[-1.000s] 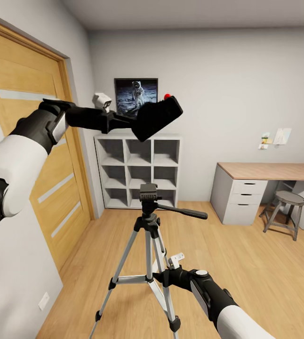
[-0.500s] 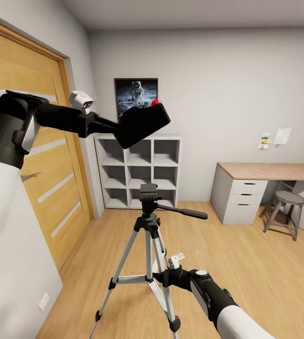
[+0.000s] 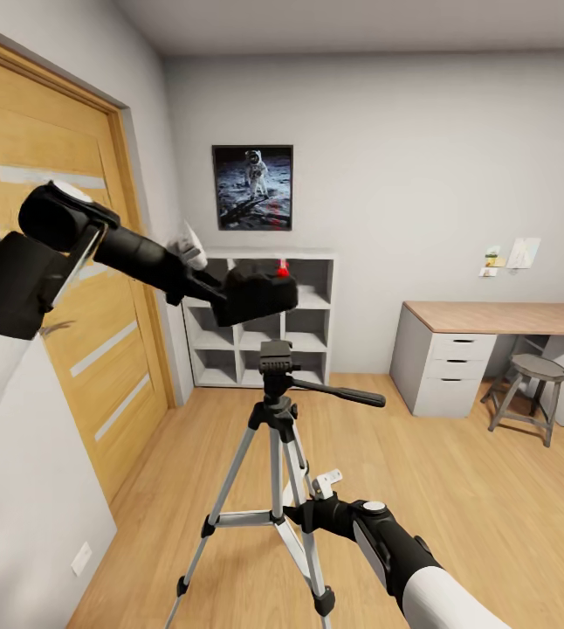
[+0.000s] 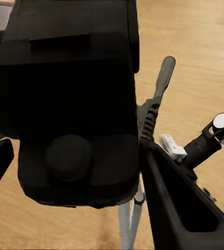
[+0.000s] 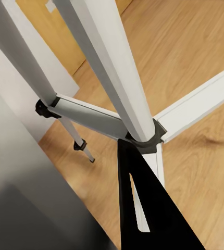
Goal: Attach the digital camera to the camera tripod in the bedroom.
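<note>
The digital camera [image 3: 260, 294], black and boxy with a red spot on top, hangs a short way above the black head of the camera tripod [image 3: 275, 411]. My left gripper [image 3: 240, 297] is shut on the camera from the left side. In the left wrist view the digital camera [image 4: 70, 94] sits between the fingers of the left gripper [image 4: 86, 182], with the camera tripod's pan handle [image 4: 161, 83] to the right of it. My right gripper [image 3: 298, 514] is low down, shut on the tripod by its centre brace. The camera tripod's silver column [image 5: 107, 67] runs past a black finger [image 5: 148, 208].
A wooden door [image 3: 55, 306] fills the wall at the left. White cube shelves [image 3: 308, 323] stand behind the tripod under an astronaut poster [image 3: 252, 187]. A wood-topped desk [image 3: 500, 319] and a stool [image 3: 535, 371] are at the right. Light wood floor lies around the tripod.
My left arm has brought the camera down and to the left, from in front of the poster to just above the tripod head. The right arm and tripod have not moved.
</note>
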